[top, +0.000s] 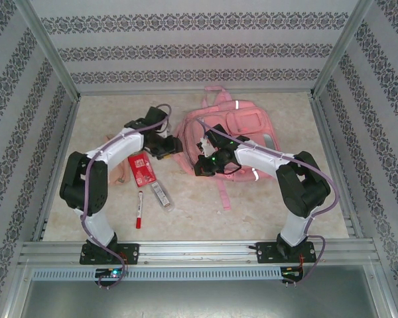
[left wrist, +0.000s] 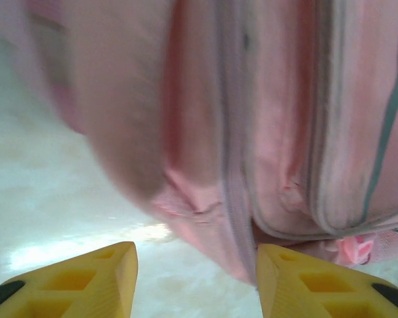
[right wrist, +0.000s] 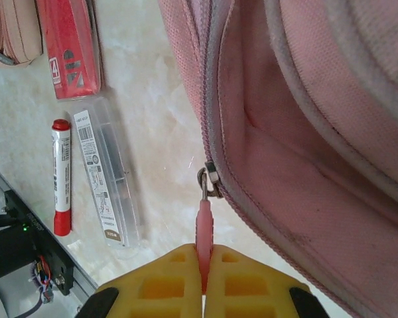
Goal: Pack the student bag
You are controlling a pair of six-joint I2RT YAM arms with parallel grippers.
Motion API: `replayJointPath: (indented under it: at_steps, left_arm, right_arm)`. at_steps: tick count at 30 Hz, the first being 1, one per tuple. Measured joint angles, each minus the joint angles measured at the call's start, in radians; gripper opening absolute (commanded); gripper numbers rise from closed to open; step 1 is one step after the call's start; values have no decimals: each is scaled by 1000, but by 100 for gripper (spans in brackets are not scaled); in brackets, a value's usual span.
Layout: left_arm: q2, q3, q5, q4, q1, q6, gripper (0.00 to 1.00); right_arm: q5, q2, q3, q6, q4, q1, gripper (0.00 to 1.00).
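the student bag (top: 231, 132) lies flat on the table (top: 265, 212), towards 1 o'clock from the table's middle in the top view, front pockets up and straps trailing to 12 and 6 o'clock. its main zip runs along the edge facing 9 o'clock, and in the right wrist view that seam gapes enough to show the pink lining.

the zipper pull (right wrist: 204, 222) hangs from the slider at the seam's near end. the right gripper (right wrist: 204, 281) is pinched together on that pull, the pink tab squeezed between its yellow fingers. that grip looks meant for dragging the slider along the seam, most likely to widen the mouth before anything goes in.

the left gripper (left wrist: 196, 278) sits at 9 o'clock of the bag, its fingers apart with nothing between them and the bag's rounded edge just ahead. my guess is it is there to take hold of the fabric, so the bag does not slide while the zip is pulled.

further out, at 8 o'clock of the bag, the loose items wait on the table: a red packet (top: 141, 169), a clear case (top: 160, 196), a red marker (top: 139, 209) and a peach pouch (right wrist: 16, 30) beside the packet. none is in the bag yet.
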Motion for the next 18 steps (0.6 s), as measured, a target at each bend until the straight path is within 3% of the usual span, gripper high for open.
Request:
replayJointPath:
  at_steps: [4, 11, 13, 16, 18]
  left_arm:
    - [10, -30, -33, 91, -66, -89, 51]
    - [66, -37, -92, 168, -79, -169, 49]
    - [72, -36, -101, 175, -82, -180, 39]
    - [76, -34, -123, 171, -85, -183, 10]
    - [86, -26, -129, 162, -85, -182, 0]
  right_arm:
    - [-19, -11, -25, 1, 21, 0, 0]
    - [-23, -60, -69, 4, 63, 0, 0]
    - [-17, -74, -77, 4, 68, -1, 0]
    - [-4, -89, -78, -1, 48, -3, 0]
    - [20, -96, -78, -8, 15, -3, 0]
